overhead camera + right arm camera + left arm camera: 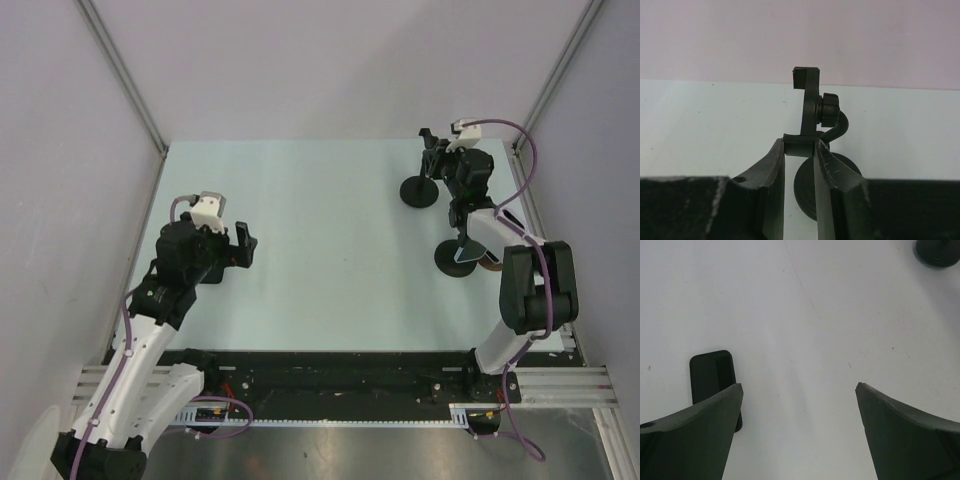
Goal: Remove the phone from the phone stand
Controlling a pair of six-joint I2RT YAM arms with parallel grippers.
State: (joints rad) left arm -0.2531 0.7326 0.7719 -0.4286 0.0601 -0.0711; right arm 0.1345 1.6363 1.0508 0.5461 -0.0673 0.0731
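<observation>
The black phone point(712, 372) lies flat on the white table, just ahead of my left finger point(700, 430); in the top view I cannot make it out beneath that gripper. My left gripper point(799, 386) point(245, 245) hangs wide open above the table with nothing between its jaws. At the far right stands the black phone stand point(420, 190) on its round base, with no phone in its cradle point(810, 105). My right gripper point(800, 145) point(437, 160) is shut on the cradle's lower ledge.
A second round black disc point(458, 258) sits beside the right arm's forearm, nearer the front. A round black base point(939, 252) shows at the top right of the left wrist view. Grey walls with metal rails point(120, 75) bound the table.
</observation>
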